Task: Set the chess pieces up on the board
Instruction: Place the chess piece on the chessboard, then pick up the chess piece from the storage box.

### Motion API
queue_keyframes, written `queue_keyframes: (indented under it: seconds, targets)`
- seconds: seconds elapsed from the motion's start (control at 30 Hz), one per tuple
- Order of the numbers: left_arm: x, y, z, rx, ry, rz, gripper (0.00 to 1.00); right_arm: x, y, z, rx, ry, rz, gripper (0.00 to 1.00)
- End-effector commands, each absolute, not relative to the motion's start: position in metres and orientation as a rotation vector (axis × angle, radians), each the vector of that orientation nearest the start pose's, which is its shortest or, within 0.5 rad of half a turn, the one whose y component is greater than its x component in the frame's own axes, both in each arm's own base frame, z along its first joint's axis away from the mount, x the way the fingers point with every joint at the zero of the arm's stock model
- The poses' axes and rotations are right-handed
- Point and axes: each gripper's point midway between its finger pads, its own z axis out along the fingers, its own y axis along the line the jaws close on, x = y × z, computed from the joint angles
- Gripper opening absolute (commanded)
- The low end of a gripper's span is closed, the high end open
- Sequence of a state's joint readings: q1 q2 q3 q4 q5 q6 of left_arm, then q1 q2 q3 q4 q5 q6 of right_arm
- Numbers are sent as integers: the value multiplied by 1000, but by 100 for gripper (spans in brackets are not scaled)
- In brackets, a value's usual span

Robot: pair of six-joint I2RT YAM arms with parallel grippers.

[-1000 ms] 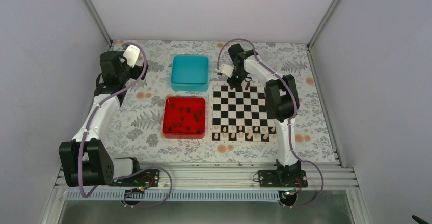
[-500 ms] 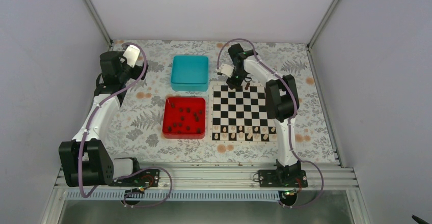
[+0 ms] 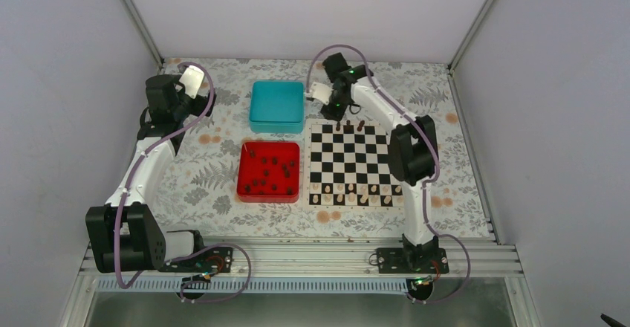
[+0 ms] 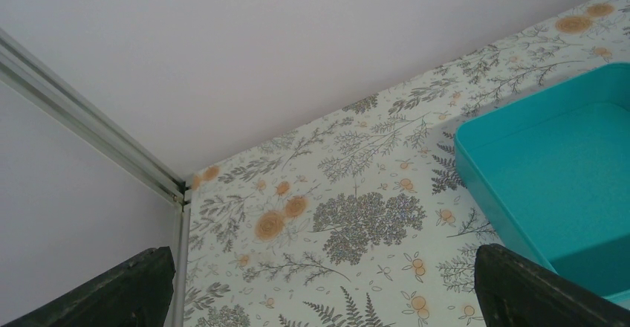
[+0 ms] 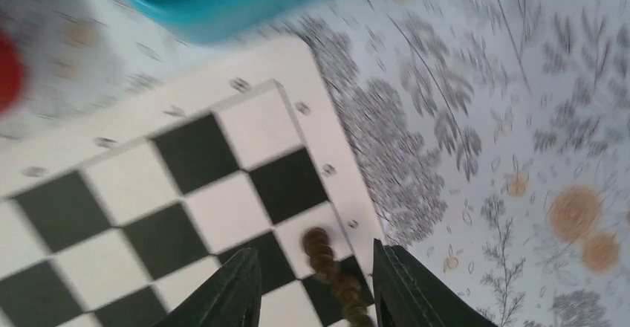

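Update on the dark chess pieces (image 3: 341,127): three of them are standing on the far row of the board (image 3: 356,160) now, close together but not touching. A second ago only one showed there, and my right hand (image 5: 313,282) was down over that row, pinched shut. Now it's let go and pulled up and back past the far edge, with the fingers parted a fair way and nothing between them. My wrist view is smeared from the move, but you can make out the dark shapes sitting free on the edge squares below the gap. I'd call that one more drop finished, so the next job is probably another trip to the tray.

Head count:
- one board
- one red tray (image 3: 269,198) just left of it
- one teal box (image 3: 276,104) behind the tray
- three dark pieces on the board
- a dozen or so dark ones scattered in the red tray; they're too tiny for me to count exactly
- pale pieces (image 3: 339,199) lined up along the two near rows; I can't get an exact number there either

My left hand (image 4: 319,301) hangs over the far left part of the table (image 3: 215,149), spread wide and empty, with the teal box off to its side. So it's mostly tray-emptying from here, with most of the dark side to go.
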State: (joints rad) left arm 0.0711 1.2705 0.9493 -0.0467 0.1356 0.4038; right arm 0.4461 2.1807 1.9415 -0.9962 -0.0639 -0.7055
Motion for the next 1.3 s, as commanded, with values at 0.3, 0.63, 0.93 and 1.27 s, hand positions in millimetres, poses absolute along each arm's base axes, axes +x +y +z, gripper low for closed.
queue_keyframes:
  seconds: [0.3, 0.63, 0.93, 1.27]
  targets:
    - [418, 6, 262, 416, 1884, 175, 100, 278, 376, 132, -2042, 2000, 109, 39]
    - [418, 6, 264, 414, 1879, 174, 100, 257, 375, 79, -2123, 2040, 56, 35]
    - [418, 5, 263, 418, 1882, 171, 100, 250, 370, 56, -2165, 2064, 71, 35]
    - [417, 5, 263, 417, 1880, 173, 100, 253, 374, 45, -2175, 2061, 67, 35]
